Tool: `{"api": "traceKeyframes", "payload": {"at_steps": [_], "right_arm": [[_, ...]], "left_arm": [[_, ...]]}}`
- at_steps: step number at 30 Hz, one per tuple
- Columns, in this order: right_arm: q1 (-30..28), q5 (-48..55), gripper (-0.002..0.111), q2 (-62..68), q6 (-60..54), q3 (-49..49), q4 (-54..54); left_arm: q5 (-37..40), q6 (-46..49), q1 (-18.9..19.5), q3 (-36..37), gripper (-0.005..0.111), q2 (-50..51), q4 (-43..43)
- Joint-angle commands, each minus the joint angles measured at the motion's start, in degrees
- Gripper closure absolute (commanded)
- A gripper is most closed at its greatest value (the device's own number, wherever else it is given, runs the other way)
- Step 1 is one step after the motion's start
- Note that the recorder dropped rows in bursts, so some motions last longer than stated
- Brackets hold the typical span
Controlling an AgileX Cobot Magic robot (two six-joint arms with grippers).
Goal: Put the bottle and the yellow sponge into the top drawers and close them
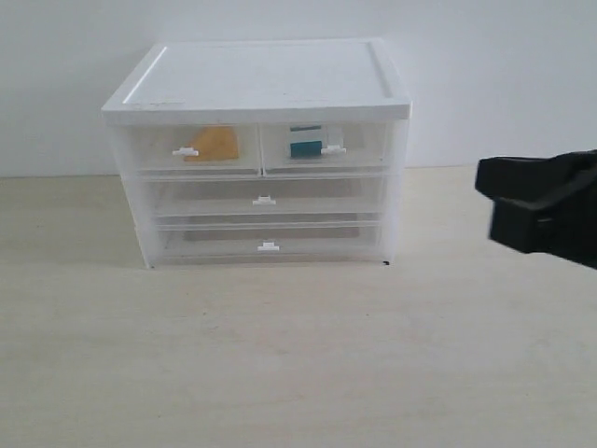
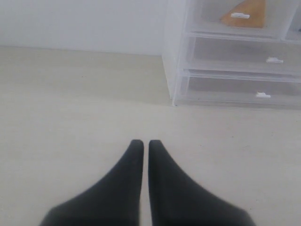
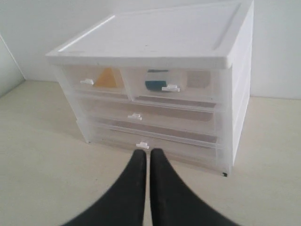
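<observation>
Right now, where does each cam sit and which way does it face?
Exterior: in front of cabinet, facing its drawer fronts; right arm at the right edge.
Left wrist: low over table, off the cabinet's left corner, facing it; shut left jaws show.
Right wrist: before and above the cabinet, looking down; shut right jaws show.
Shared: all see the sponge.

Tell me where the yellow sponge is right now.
In the exterior view the yellow sponge lies inside the left top drawer of the cabinet, behind its translucent front, with the bottle in the right top drawer beside it.
</observation>
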Motion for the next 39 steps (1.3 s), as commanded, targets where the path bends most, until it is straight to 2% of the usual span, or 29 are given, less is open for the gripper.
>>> {"api": "traceKeyframes", "payload": {"at_steps": [1, 7, 16, 22, 30, 39], "right_arm": [[-5.7, 8.4, 0.108, -10.0, -0.8, 0.8, -0.5], [-9.9, 9.8, 0.108, -24.8, -2.5, 6.7, -0.6], [-10.7, 8.2, 0.108, -42.4, -10.6, 16.0, -0.7], [-14.2, 8.8, 0.108, -43.9, -5.8, 19.3, 0.0], [-18.1, 11.1, 0.108, -44.9, 6.6, 23.3, 0.0], [-17.9, 11.5, 0.108, -47.2, 5.8, 28.0, -6.3]], "left_arm": [[0.0, 0.4, 0.2, 0.2, 0.103, -0.1, 0.2], [0.0, 0.4, 0.2, 0.2, 0.103, -0.1, 0.2], [0.0, 0.4, 0.2, 0.2, 0.103, -0.1, 0.2], [0.0, 0.4, 0.2, 0.2, 0.103, -0.1, 0.2], [0.0, 0.4, 0.2, 0.2, 0.103, -0.1, 0.2], [0.0, 0.4, 0.2, 0.2, 0.103, -0.1, 0.2]]}}
